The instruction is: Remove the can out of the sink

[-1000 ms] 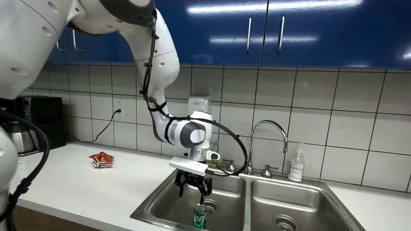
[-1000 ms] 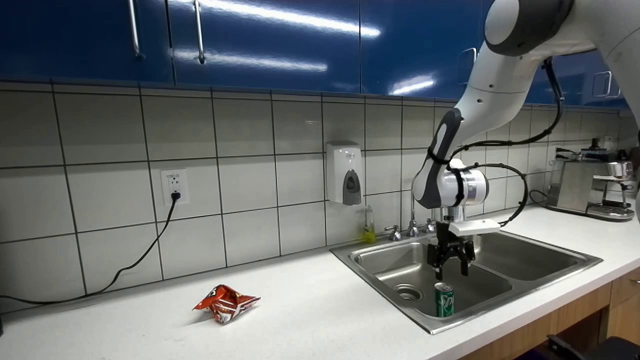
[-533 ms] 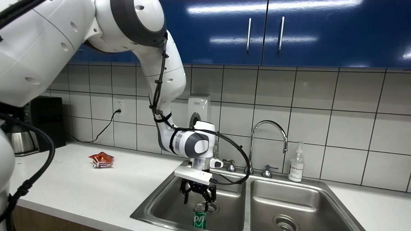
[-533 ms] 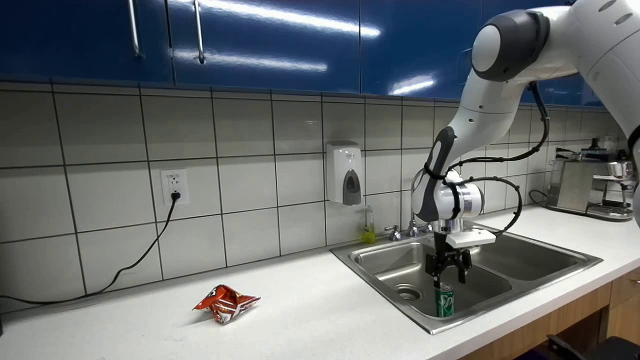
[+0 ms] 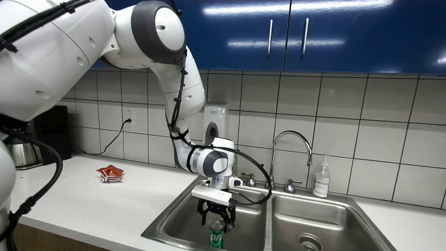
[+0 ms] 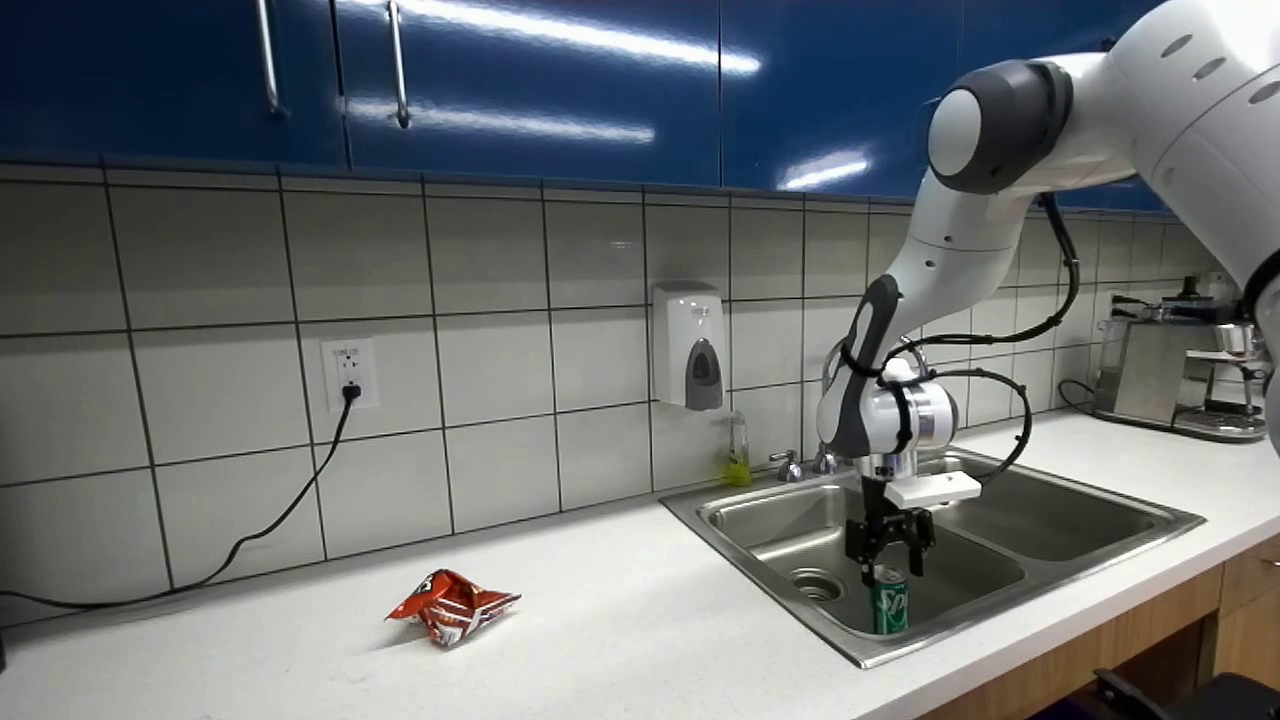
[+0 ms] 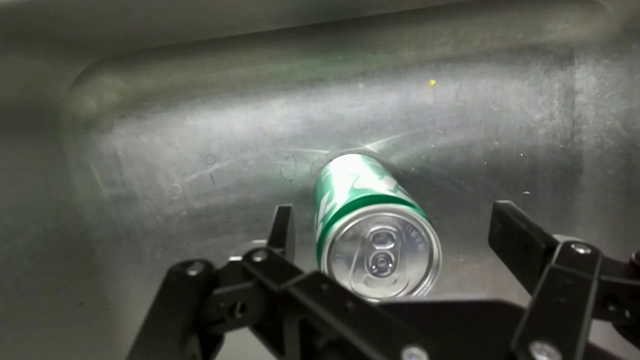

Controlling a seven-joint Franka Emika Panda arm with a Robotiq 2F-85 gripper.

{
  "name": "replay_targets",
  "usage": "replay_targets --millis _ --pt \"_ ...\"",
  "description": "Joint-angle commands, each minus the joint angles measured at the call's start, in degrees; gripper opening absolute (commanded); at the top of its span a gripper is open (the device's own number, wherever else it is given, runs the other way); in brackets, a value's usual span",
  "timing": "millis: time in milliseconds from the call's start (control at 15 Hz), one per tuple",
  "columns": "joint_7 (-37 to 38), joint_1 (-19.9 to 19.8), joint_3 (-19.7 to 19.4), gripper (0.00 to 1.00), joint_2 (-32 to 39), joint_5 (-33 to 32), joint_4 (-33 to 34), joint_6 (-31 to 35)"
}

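The green can (image 5: 216,240) stands upright in the basin of the steel sink (image 5: 160,228), near its front wall. It also shows in an exterior view (image 6: 890,608). In the wrist view its silvery top (image 7: 382,255) lies between the open fingers, closer to the left one, with gaps on both sides. My gripper (image 7: 395,222) is open and holds nothing. In the exterior views the gripper (image 5: 214,226) is right above the can, with the fingertips about level with its top. The gripper linkage covers the lower edge of the can top in the wrist view.
The chrome faucet (image 5: 273,157) and its handles stand behind the basins. A divider (image 5: 269,223) separates the basins. A soap bottle (image 5: 321,181) stands behind the second basin. A red packet (image 6: 450,608) lies on the white counter (image 6: 600,620).
The gripper has come down, with a small sideways shift, until its fingertips reach about the height of the can's top. The fingers stay open. The can has not moved.
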Motion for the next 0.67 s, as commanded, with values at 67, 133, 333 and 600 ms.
replay_targets --millis 67,133,333,600 --pt "1.1 -1.8 1.4 1.0 1.9 -1.7 2.3 0.4" --pt "1.1 -1.8 1.4 1.0 2.2 -1.8 2.5 0.4" --pt "1.3 -1.8 1.4 1.0 2.9 -1.9 3.0 0.4" --pt "1.3 -1.9 1.4 1.0 3.7 -1.9 3.7 0.4"
